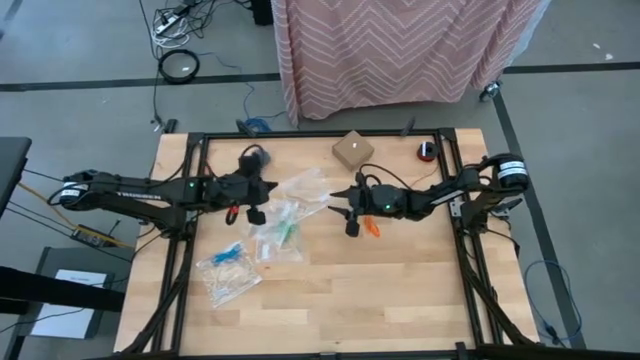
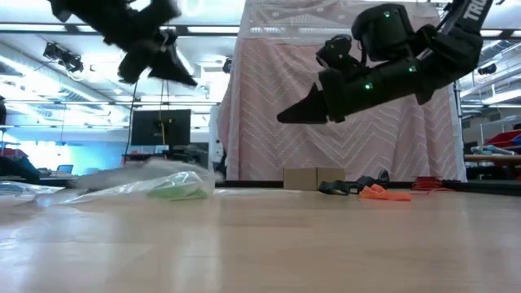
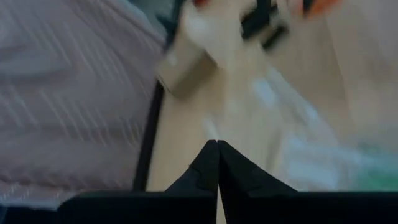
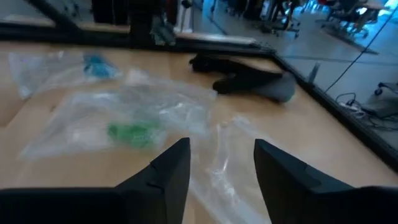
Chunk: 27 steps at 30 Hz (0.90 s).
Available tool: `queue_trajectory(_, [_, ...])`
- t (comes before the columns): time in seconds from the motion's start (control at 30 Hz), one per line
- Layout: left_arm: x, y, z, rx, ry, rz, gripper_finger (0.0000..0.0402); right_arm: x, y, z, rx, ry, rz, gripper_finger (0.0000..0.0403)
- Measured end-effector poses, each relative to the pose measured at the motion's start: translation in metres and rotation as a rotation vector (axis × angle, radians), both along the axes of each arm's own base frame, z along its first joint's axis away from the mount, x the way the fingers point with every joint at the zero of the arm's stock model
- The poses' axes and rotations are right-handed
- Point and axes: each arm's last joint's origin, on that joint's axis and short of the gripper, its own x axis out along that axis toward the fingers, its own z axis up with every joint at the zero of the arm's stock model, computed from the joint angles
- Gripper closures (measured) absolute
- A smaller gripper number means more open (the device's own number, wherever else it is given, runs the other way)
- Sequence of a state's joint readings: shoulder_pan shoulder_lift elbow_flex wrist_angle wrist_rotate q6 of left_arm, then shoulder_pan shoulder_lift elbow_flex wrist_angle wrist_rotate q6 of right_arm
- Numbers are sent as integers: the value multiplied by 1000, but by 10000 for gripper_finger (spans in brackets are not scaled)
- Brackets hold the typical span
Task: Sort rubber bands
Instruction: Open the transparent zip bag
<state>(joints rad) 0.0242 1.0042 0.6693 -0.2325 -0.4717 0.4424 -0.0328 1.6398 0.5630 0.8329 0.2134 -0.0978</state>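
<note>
The left wrist view is smeared: a pale box [image 3: 186,65] and clear bags [image 3: 298,143] lose their outlines (bag contents unreadable). Individual rubber bands [image 1: 371,228] blur into an orange clump.

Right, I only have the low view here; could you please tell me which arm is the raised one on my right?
Observer: That is the right arm; from above, the right gripper hangs just beside the orange rubber bands.
Operator: Thank you. Are its fingers open?
Observer: Yes, its wrist view shows a clear gap between them.
Operator: And the other one?
Observer: The left gripper is shut, next to the clear bags; one bag holds blue bands.
</note>
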Motion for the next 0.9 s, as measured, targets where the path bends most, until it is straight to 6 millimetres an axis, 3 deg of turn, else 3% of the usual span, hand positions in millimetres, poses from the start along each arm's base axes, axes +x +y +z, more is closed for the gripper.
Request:
queue_trajectory(0.2, [-18, -10, 5, -222, 247, -11, 346, 0, 0, -10, 48, 27, -14, 215])
queue_trajectory(0.37, [-19, -32, 7, -489, 214, 4, 306, 3, 0, -21, 50, 43, -17, 206])
queue_trajectory(0.63, [1, -68, -25, -449, 306, 51, 289, 9, 0, -32, 51, 21, -15, 203])
queue_trajectory(0.9, [18, -105, -55, -421, 265, 123, 289, 9, 0, -33, 50, 14, -14, 203])
